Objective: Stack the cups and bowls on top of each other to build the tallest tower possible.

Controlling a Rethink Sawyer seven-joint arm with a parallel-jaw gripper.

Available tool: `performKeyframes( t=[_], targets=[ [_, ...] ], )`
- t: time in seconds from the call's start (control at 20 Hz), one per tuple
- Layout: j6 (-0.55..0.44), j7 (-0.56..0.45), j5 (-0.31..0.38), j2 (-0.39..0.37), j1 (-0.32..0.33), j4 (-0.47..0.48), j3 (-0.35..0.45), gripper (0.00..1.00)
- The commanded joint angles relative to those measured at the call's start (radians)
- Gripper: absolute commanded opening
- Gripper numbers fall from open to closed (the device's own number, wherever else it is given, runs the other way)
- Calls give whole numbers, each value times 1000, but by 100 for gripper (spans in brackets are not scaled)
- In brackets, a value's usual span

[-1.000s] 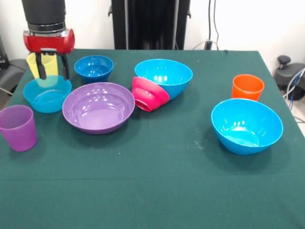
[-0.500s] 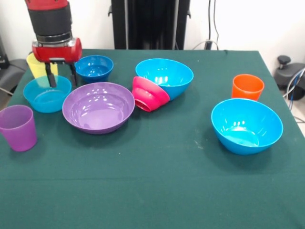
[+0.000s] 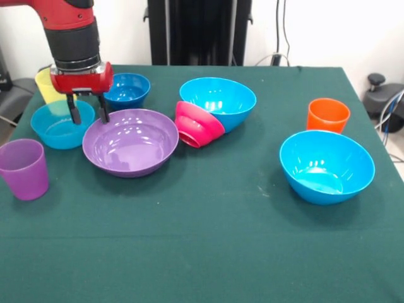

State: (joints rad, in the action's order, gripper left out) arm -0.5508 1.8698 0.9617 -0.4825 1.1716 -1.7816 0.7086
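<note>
The claw (image 3: 88, 117) is hanging with its two black fingers spread and empty, over the gap between a small light-blue plastic bowl (image 3: 62, 125) and a wide shallow purple plastic bowl (image 3: 130, 141) on the green-clothed table (image 3: 208, 252). A translucent yellow cup (image 3: 47, 84) is standing behind the light-blue bowl, and a translucent purple cup (image 3: 24, 168) is sitting nearer the camera.
</note>
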Motion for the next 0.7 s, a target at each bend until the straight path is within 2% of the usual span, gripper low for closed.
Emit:
performKeyframes(
  t=[0.05, 0.45, 0.7],
  targets=[
    [-60, -368, 90, 24, 30, 51, -21, 100],
    [-58, -441, 103, 67, 94, 79, -7, 100],
    [-57, -447, 102, 91, 93, 98, -9, 100]
  ],
)
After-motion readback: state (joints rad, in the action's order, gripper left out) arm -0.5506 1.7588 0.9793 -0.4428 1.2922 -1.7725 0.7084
